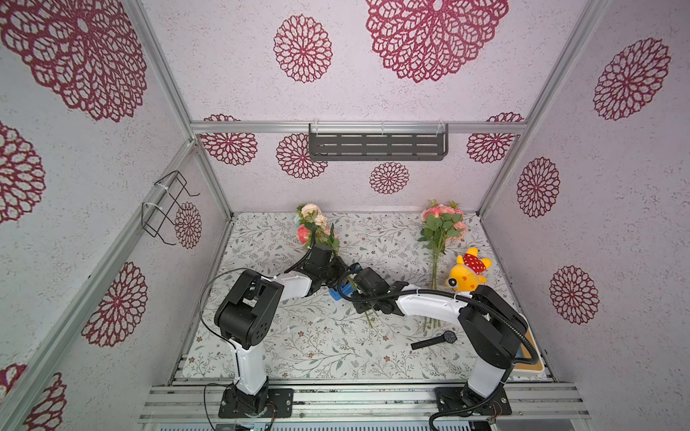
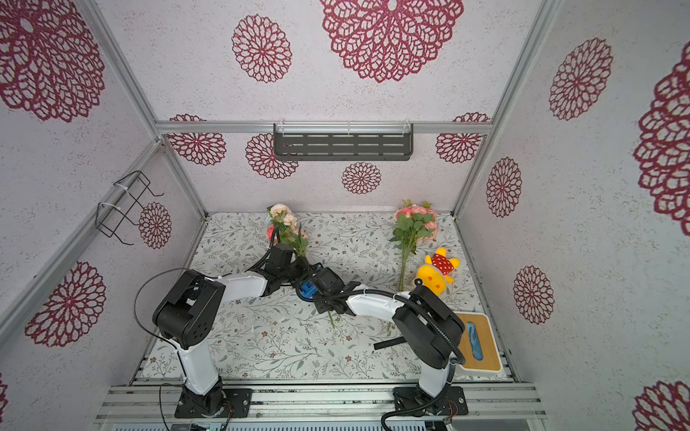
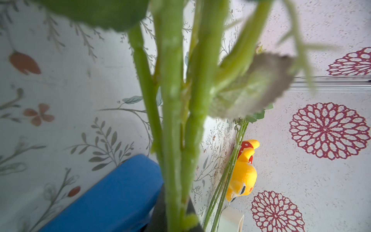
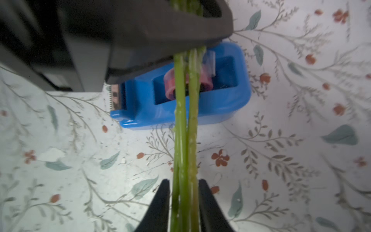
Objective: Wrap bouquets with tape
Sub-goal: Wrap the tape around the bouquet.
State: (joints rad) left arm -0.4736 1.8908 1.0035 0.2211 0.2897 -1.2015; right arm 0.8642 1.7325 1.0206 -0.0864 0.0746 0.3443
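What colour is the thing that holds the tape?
Bright blue. The tape dispenser shows best in the right wrist view.

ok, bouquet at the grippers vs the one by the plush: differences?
Grip: the cream-and-pink artificial rose bouquet is clamped by its stems in the left gripper; the pink rose bouquet by the yellow plush toy lies ungripped. Pose: the clamped one slants over the blue plastic tape dispenser; the other lies straight. Both: thin green stems, blooms rearward.

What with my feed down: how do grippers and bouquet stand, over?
Left gripper shut on bouquet stems. Right gripper astride same stems, grip unclear. Tape dispenser sits right under stems.
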